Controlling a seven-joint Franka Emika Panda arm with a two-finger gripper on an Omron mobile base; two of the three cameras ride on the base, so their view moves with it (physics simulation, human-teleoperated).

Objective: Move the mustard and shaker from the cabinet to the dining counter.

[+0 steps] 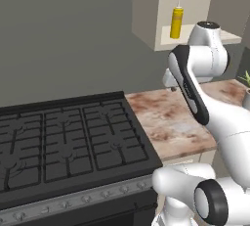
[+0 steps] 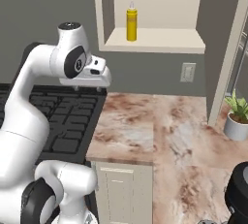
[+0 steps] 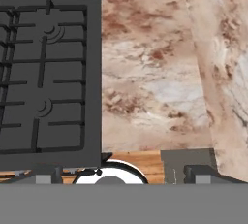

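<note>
Folding back on itself, the white arm holds its gripper [image 2: 89, 88] high, pointing down over the seam between the black stove [image 2: 68, 116] and the short marbled counter [image 2: 131, 121]; whether its jaws are wide or closed cannot be told. Above that counter, the mustard [image 2: 131, 22] stands upright on the open cabinet [image 2: 155, 41] shelf.
</note>
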